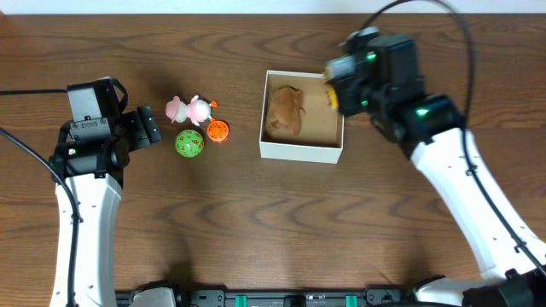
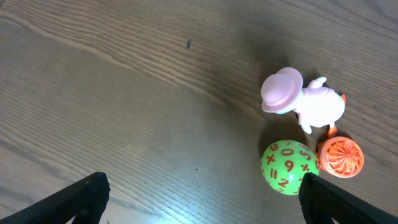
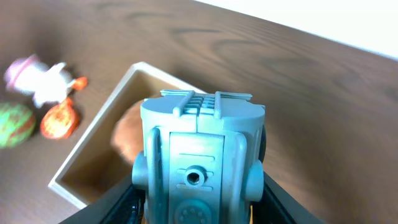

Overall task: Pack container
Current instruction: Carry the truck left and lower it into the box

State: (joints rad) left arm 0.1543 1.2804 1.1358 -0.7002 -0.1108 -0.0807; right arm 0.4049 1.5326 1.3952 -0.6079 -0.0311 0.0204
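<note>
**status: right arm.** the right gripper (image 1: 335, 92) is over the right edge of the container (image 1: 300, 152). in the right wrist view, a grey-blue moulded toy (image 3: 199, 143) fills the space between the black fingers (image 3: 124, 200). the fingers lie against both of its flanks, so the gripper is closed on this toy. a small yellow part shows at the toy's lower right. whether the toy touches the container cannot be determined.

**status: left arm.** the left gripper (image 1: 147, 126) is at the left of the table (image 1: 256, 230), with its jaws spread wide and nothing between them. it points toward the loose toys and is clear of them.

**container.** it sits right of table centre, upright, with its open top facing up. one brown toy (image 1: 285, 111) lies inside, in the left half.

**loose items.** three toys are grouped on the table between the left gripper and the container:
- a white figure with a pink hat (image 1: 188, 109), lying on its side.
- a green ball with orange numerals (image 1: 188, 143), just below the figure.
- an orange ribbed ball (image 1: 218, 131), touching or nearly touching the green ball, and nearest the container.
</note>
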